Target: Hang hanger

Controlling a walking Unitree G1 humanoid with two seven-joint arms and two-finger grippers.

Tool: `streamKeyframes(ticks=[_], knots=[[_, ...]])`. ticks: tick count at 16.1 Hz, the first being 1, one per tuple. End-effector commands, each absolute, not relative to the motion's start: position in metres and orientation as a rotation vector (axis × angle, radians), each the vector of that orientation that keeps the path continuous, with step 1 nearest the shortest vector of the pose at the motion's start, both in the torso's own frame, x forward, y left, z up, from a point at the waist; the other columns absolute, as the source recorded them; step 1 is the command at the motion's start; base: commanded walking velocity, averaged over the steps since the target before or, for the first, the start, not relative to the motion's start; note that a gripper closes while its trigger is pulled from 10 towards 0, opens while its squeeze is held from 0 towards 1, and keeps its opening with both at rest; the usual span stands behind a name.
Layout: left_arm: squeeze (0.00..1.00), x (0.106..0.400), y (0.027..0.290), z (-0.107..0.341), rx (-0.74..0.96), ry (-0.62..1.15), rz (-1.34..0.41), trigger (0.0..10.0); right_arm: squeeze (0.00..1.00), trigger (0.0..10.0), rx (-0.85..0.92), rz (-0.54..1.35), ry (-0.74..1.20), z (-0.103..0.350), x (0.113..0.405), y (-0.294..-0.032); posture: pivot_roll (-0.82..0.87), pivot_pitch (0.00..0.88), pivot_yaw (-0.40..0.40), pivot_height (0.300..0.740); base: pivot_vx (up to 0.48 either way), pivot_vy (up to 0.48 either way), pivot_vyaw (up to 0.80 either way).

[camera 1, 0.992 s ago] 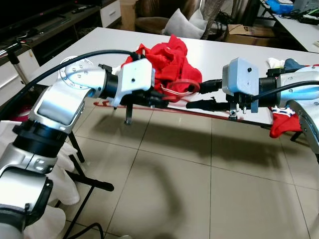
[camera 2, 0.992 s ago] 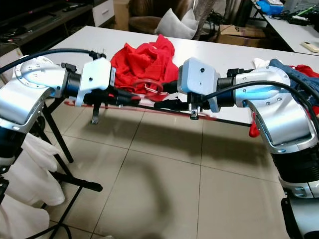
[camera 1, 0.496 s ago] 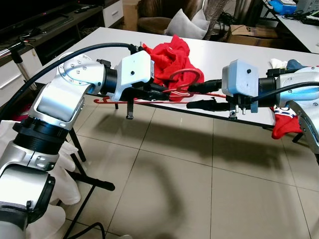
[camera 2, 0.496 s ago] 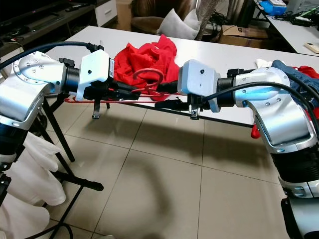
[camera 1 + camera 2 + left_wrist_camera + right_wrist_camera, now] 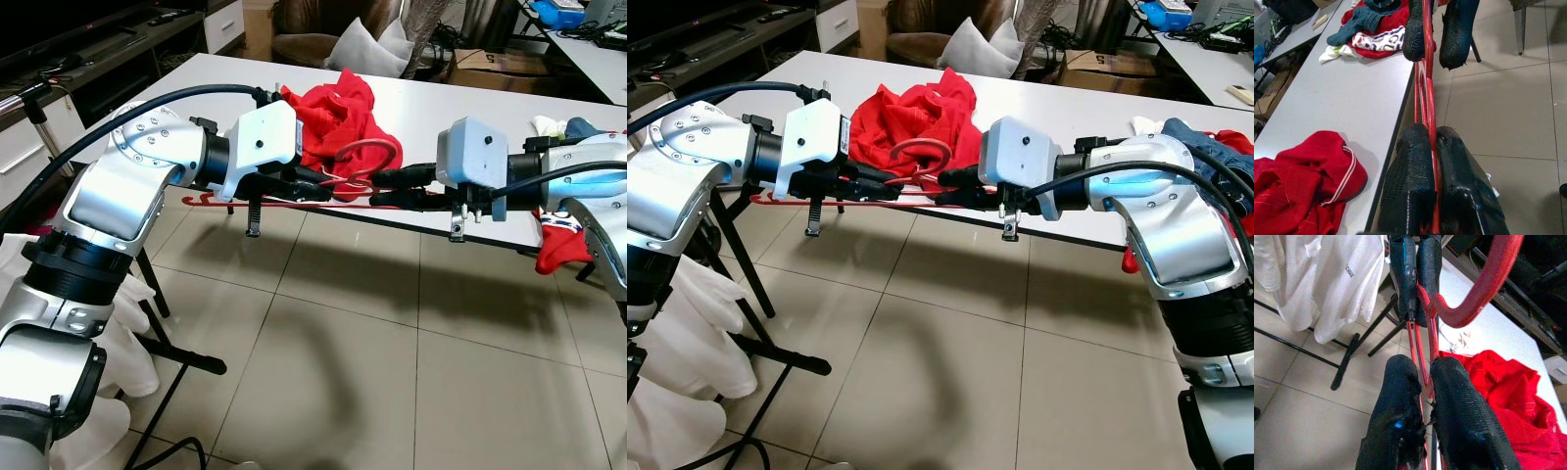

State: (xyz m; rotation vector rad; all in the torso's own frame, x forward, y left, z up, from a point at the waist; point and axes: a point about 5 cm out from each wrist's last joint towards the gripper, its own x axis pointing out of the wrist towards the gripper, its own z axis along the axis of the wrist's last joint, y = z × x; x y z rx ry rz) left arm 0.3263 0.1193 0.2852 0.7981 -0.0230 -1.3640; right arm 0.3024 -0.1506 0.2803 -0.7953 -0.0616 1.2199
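A red plastic hanger (image 5: 367, 157) is held level in front of the white table (image 5: 470, 108), hook pointing up. My left gripper (image 5: 328, 186) is shut on its bar from the left. My right gripper (image 5: 390, 192) is nearly shut on the same bar from the right, fingertips nearly meeting the left ones. In the left wrist view the fingers (image 5: 1413, 161) pinch the red bar (image 5: 1426, 83). The right wrist view has the gripper's fingers on either side of the bar under the hook (image 5: 1484, 289).
A crumpled red garment (image 5: 333, 113) lies on the table behind the hanger. More clothes (image 5: 558, 245) are piled at the table's right end. White garments (image 5: 118, 333) hang on a black rack (image 5: 186, 357) at my left. Tiled floor lies below.
My right gripper's fingers, apart half a second ago, have nearly shut on the hanger bar. Over the second, the left gripper lifted the hanger slightly and the hook stands higher.
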Motion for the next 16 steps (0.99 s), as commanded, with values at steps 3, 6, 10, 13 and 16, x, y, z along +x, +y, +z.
streamKeyframes(ticks=[3,6,10,13,16], knots=[[0.00,0.315,0.108,0.308,0.821,-0.164,-1.406,0.0,0.00,0.0,-0.771,1.227,-0.001,0.272,0.305,-0.153,-0.10,0.000,-0.019,0.740,0.000,0.000,0.00],[0.00,0.314,0.105,0.315,0.821,-0.199,-1.401,0.0,0.00,1.1,-0.767,1.233,0.025,0.268,0.305,-0.155,-0.10,0.000,-0.019,0.740,0.000,0.000,0.00],[0.00,0.312,0.105,0.311,0.829,-0.186,-1.410,0.0,1.00,10.0,-0.733,1.203,0.036,0.268,0.308,-0.157,-0.10,0.000,-0.019,0.740,0.000,0.000,0.00],[0.00,0.311,0.105,0.311,0.833,-0.185,-1.418,0.0,1.00,10.0,-0.758,1.169,0.030,0.270,0.312,-0.158,-0.09,0.000,-0.017,0.740,0.000,0.000,0.00],[0.00,0.311,0.105,0.311,0.839,-0.185,-1.422,0.0,1.00,10.0,-0.800,1.144,0.033,0.267,0.315,-0.159,-0.09,0.000,-0.020,0.740,0.000,0.000,0.00]])
